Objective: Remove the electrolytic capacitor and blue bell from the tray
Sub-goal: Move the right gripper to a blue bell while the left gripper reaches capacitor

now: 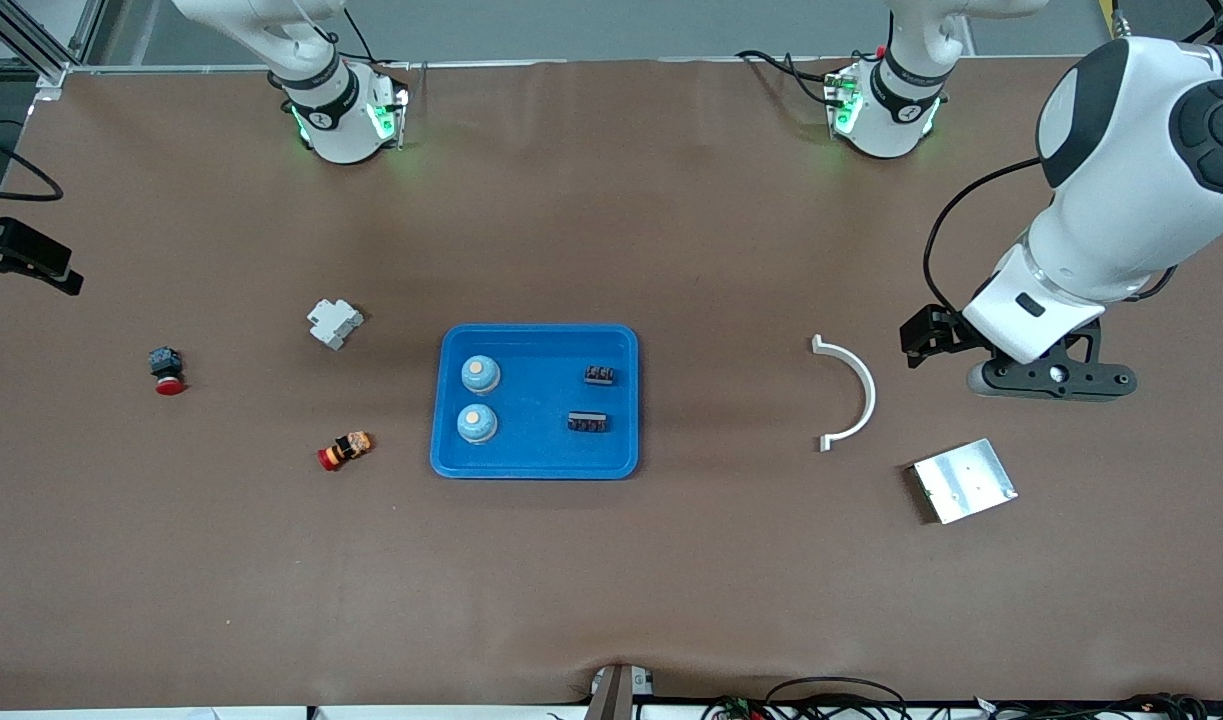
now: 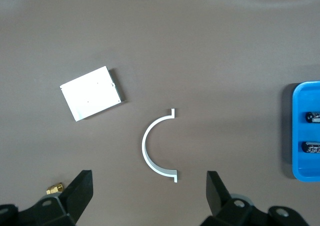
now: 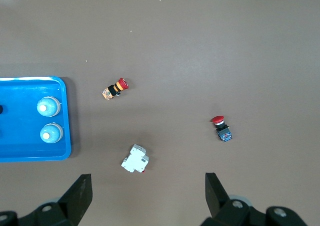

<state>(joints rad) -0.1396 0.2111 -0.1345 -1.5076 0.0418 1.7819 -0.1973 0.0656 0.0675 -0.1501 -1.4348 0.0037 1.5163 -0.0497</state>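
Only the left wrist view shows a brass bit (image 2: 55, 189); tray (image 1: 536, 465) holds two bells (image 1: 480, 374) and two capacitors (image 1: 599, 375); left gripper (image 2: 149, 191) and right gripper (image 3: 148, 193) both gape empty.

A robotics lab: two white robot arm bases (image 1: 336, 110) with green lights stand bolted along a brown cloth-covered tabletop (image 1: 611, 580), with an aluminium frame post (image 1: 41, 50) at its corner and loose black cables (image 1: 831, 690) along its edge.

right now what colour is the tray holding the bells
Bright blue tray, clearest in the front view; the two bells in it are a lighter blue.
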